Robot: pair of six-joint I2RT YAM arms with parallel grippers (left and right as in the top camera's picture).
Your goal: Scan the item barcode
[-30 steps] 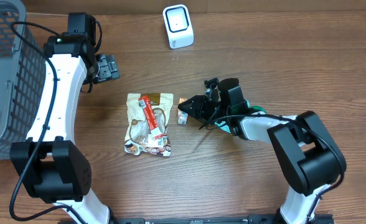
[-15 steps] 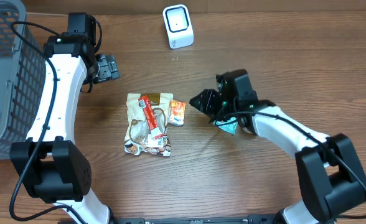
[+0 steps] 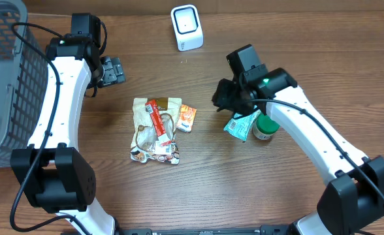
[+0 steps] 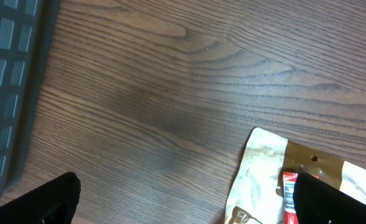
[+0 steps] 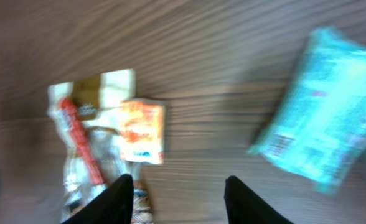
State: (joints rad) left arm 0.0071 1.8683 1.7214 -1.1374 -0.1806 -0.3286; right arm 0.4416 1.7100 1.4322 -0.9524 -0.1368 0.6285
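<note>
A white barcode scanner (image 3: 187,27) stands at the back of the table. A small orange packet (image 3: 187,118) (image 5: 142,132) lies flat against the right edge of a beige pouch (image 3: 156,130) (image 5: 83,137) (image 4: 264,174). My right gripper (image 3: 221,96) (image 5: 183,202) hovers above and to the right of the packet, open, with only bare wood between its fingers. A teal packet (image 3: 241,124) (image 5: 323,124) lies to its right. Far left of the scanner, my left gripper (image 3: 110,70) (image 4: 189,205) stands wide open and holds nothing.
A grey plastic basket (image 3: 2,78) (image 4: 9,81) fills the left edge of the table. A green-lidded jar (image 3: 265,127) stands beside the teal packet, partly under the right arm.
My right gripper let go of the orange packet beside the pouch and drew back up and to the right, uncovering the teal packet and jar. The left arm has not moved.
</note>
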